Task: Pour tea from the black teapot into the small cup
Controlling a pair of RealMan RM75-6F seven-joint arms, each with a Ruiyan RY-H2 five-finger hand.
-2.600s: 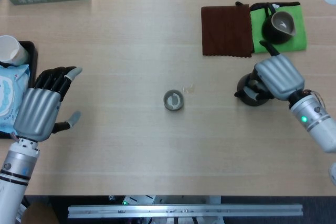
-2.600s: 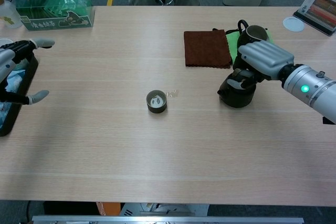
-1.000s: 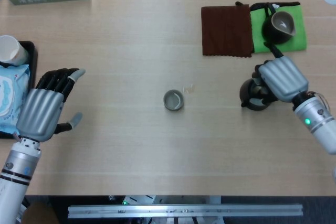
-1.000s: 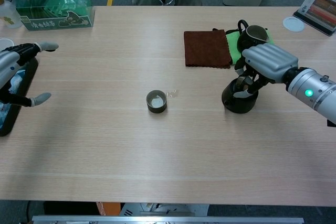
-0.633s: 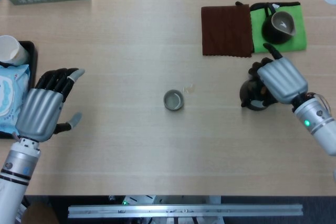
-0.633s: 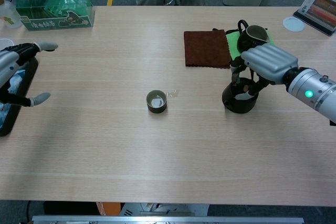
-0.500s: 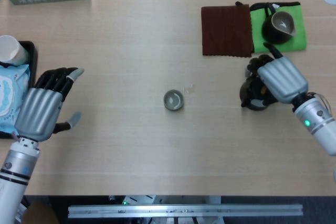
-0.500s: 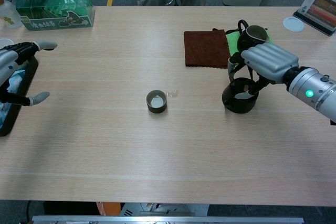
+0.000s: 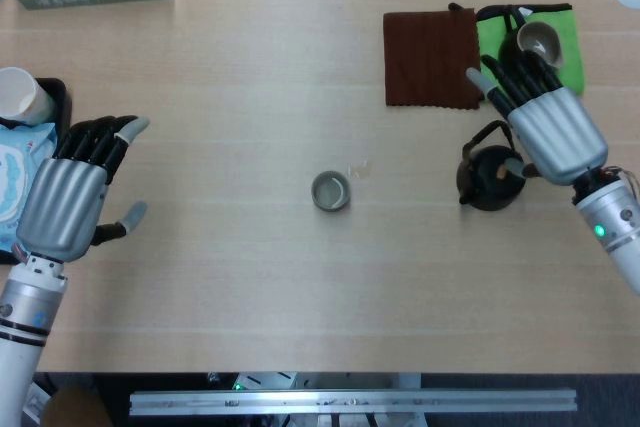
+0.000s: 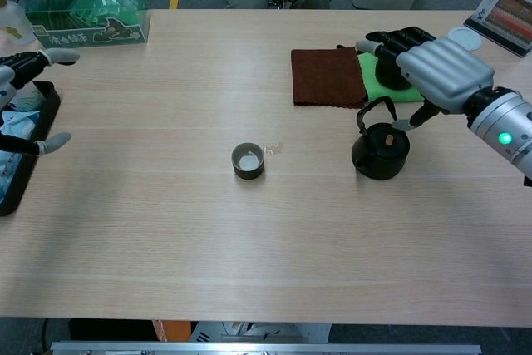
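Black teapot (image 9: 490, 180) is sitting on the table (image 9: 250, 277) in the head view, well to the right of the small cup (image 9: 330, 191), with its arched handle standing up and its spout seeming to point toward the cup. The right hand (image 9: 545, 127) is hovering just beyond the teapot with fingers spread apart and nothing in them; only its thumb is lying close to the pot's far side, and I cannot tell whether it is touching. The left hand (image 9: 68, 197) is hanging open far to the left of the cup, gripping nothing, beside a black tray (image 9: 62, 107).

Beyond the teapot, a brown cloth (image 9: 432, 58) and a green mat (image 9: 570, 57) carrying a dark pitcher (image 9: 535, 47) are lying side by side.

In the chest view, the teapot (image 10: 379, 150) is standing upright with its handle loop clear above the lid, and the right hand (image 10: 436, 68) is floating above and behind it, fingers reaching over the pitcher rather than the handle. The cup (image 10: 248, 160) is showing a pale inside, and the left hand (image 10: 21, 97) is only partly showing at the edge.

To do this step well, I judge the right hand should be moving away from the teapot with the fingers staying open, leaving it standing, since a brushing thumb could let the pot swing. Drawing back clear of the handle should be keeping the pot in place on the table.
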